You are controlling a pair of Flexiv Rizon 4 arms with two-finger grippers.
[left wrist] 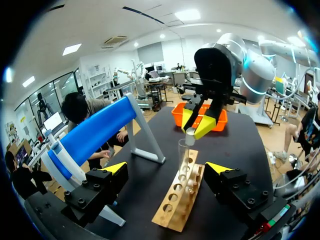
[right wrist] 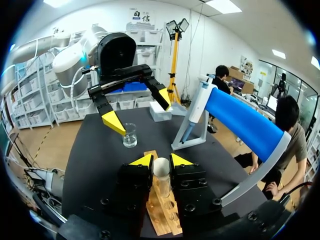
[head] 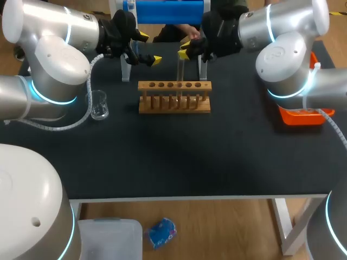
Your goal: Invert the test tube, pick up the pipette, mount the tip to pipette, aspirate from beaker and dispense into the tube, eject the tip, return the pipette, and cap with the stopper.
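Black bench (head: 173, 162). Wooden rack (head: 174, 97) mid-bench. My left jaws released, spread wide behind rack's left end, holding nothing. Beaker (head: 98, 104) left of rack, well apart. Test tube (right wrist: 161, 172) upright over rack's holes, my right jaws clenched on it

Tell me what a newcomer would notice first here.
First, the right gripper pinching a clear test tube upright over the wooden rack in the middle of the table. Next, the left gripper, which hangs open just beside it, and the big blue pipette stand behind the rack.
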